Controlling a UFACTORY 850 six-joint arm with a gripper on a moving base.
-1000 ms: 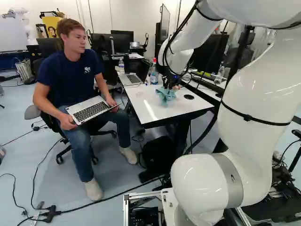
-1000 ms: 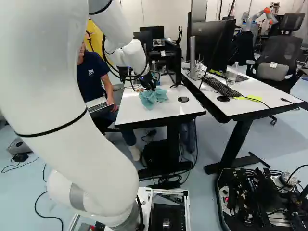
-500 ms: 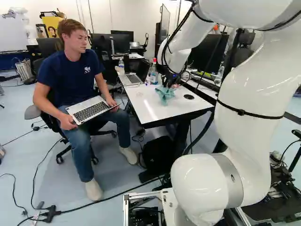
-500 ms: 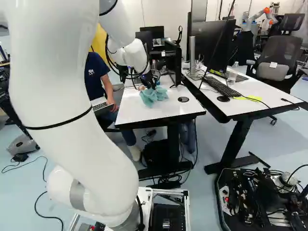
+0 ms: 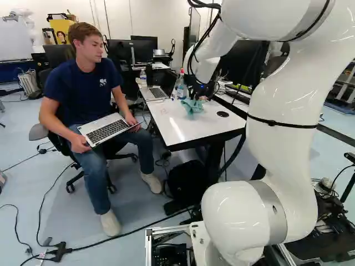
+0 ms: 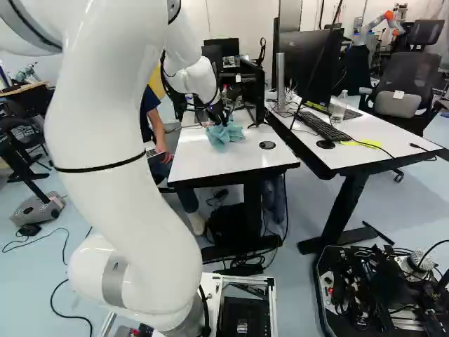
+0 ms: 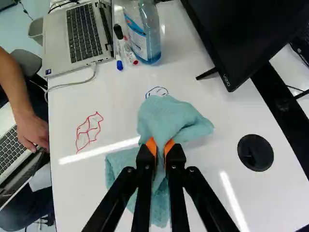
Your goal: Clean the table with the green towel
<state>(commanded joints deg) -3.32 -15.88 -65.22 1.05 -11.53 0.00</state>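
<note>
The white counter (image 7: 203, 77) bears a red drawing (image 7: 89, 131) and a blue scribble (image 7: 157, 91). Our fingers (image 7: 145, 157) pinch the green towel (image 7: 166, 116) on it, beside the scribble; wiping seems underway, and next we should sweep across both marks, pressing lightly.

You've got bright light overall. Wrist view shows you two glare streaks on the table (image 7: 217, 150); left base view shows glossy highlights on your arm (image 5: 288, 97).
</note>
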